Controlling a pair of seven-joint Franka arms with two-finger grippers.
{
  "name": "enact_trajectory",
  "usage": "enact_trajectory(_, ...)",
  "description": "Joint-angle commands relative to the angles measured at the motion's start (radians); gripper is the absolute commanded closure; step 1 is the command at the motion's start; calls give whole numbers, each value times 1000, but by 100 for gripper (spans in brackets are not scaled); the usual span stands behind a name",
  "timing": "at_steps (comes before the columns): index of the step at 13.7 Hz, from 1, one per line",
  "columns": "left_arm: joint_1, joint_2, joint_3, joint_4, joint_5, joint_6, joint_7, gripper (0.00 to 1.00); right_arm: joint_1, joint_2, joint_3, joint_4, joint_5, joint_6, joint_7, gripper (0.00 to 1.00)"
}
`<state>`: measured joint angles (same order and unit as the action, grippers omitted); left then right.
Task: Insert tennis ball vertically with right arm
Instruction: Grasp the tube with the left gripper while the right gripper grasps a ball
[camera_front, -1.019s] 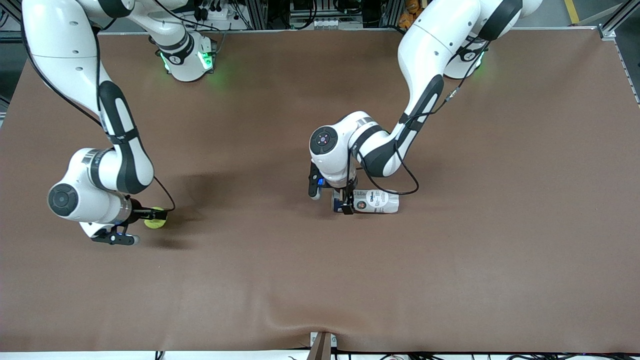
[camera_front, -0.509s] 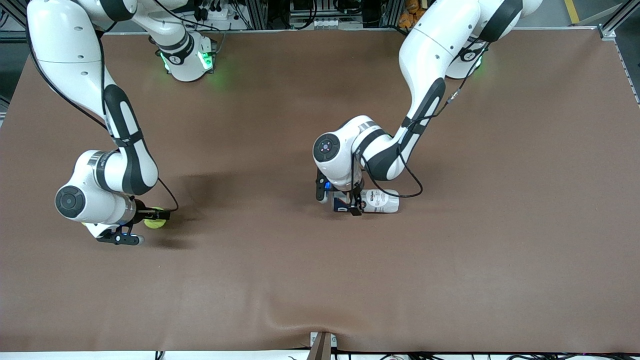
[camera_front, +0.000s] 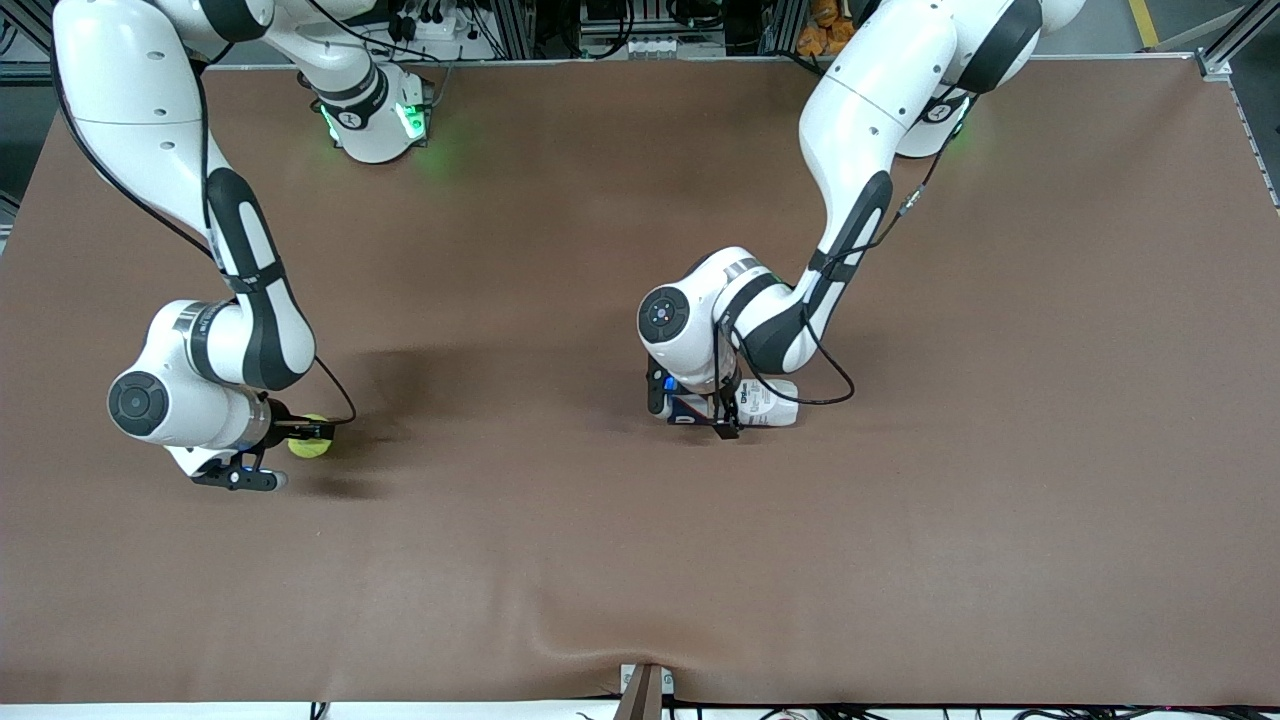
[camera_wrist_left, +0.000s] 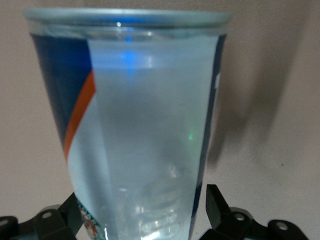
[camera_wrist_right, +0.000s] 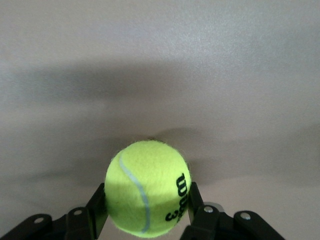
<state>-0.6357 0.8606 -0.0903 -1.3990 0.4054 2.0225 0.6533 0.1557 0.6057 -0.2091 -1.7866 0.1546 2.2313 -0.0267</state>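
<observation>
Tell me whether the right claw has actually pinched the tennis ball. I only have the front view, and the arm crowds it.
Observer: Yes. The right wrist view shows the right claw shut on the tennis ball, with its fingers pressed against the two sides.
Operator: Is the can at the left claw gripped too?
Observer: No. The left wrist view shows that claw open and straddling the can, with a gap visible beside one finger.
Operator: Is there anything inside the can?
Observer: Its wall is see-through between the blue and orange label parts, and no ball shows inside.
</observation>
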Motion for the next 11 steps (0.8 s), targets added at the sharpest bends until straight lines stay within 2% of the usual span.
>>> enact_trajectory(1, -4, 15, 4, 25, 6, -13, -11, 0, 4, -90, -7, 13, 10, -100, -25, 100)
enact_trajectory(2, -2, 15, 4, 25, 6, -13, -11, 7, -2, -122, -10, 24, 8, -142, -47, 100)
enact_trajectory(4, 1, 15, 4, 25, 6, -11, -9, 15, -19, -194, -16, 36, 8, -206, -61, 100)
enact_trajectory(7, -1, 21, 20, 25, 6, -5, -11, 17, -31, -266, -39, 108, 5, -347, -65, 100)
enact_trajectory(11, -1, 18, 21, 26, 7, -5, -9, 23, -34, -297, -59, 310, -10, -589, -56, 100)
